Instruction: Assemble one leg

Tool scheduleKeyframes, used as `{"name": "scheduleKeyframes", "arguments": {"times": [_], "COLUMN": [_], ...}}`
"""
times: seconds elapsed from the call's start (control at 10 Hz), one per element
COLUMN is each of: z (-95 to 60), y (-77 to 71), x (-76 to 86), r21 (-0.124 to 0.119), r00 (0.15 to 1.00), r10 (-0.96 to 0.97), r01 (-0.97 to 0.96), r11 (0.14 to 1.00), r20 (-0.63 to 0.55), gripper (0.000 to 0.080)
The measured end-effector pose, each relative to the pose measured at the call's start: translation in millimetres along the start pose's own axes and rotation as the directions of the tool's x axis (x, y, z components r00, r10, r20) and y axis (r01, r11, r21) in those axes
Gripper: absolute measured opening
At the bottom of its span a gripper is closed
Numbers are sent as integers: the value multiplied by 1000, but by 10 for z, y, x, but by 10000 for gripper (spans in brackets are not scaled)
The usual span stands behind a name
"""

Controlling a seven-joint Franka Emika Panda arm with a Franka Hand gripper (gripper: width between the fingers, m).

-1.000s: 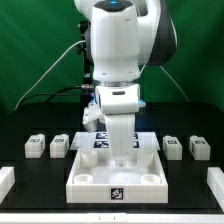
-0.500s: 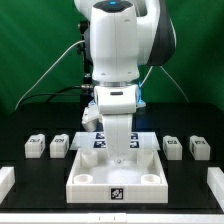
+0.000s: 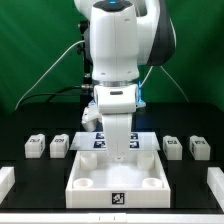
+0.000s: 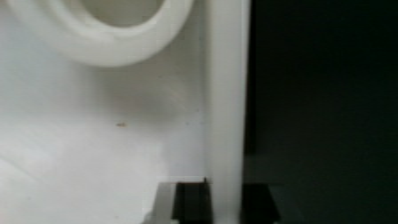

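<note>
The leg (image 3: 60, 146) stands on the black worktop (image 3: 40, 197) in the exterior view, just beside the white tray (image 3: 90, 188) on that view's left. It is one of four alike, set two to each side of the tray, and nothing holds it. The end effector (image 3: 122, 157) reaches down into the tray's middle, and I cannot tell whether its fingers are spread or pressed together. In the wrist view the tray's raised rim (image 4: 222, 100) runs past a round socket (image 4: 116, 15), with dark worktop beyond, and the grip is no clearer there.
</note>
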State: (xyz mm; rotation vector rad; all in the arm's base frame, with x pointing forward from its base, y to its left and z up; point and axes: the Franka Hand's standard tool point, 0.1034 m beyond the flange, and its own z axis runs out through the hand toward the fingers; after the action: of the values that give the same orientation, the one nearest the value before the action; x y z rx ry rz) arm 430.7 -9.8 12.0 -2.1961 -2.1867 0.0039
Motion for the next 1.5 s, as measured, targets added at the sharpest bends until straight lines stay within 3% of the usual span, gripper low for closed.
{"name": "scheduleKeyframes", "arguments": {"times": [0.5,0.8,1.0,1.5], "z": [-11,-43,-62,2], "y": [28,359,574,642], "x": [38,613,814,801], "r21": [-2,-22,-40,-39], "r00": [1000,999,999,998], "r10": [8,25,16,30], "r01": [-8,-26,-18,-32], "r11": [1000,999,999,999], "r20": [0,-30,-46,-52], "gripper": [58,59,59,59]}}
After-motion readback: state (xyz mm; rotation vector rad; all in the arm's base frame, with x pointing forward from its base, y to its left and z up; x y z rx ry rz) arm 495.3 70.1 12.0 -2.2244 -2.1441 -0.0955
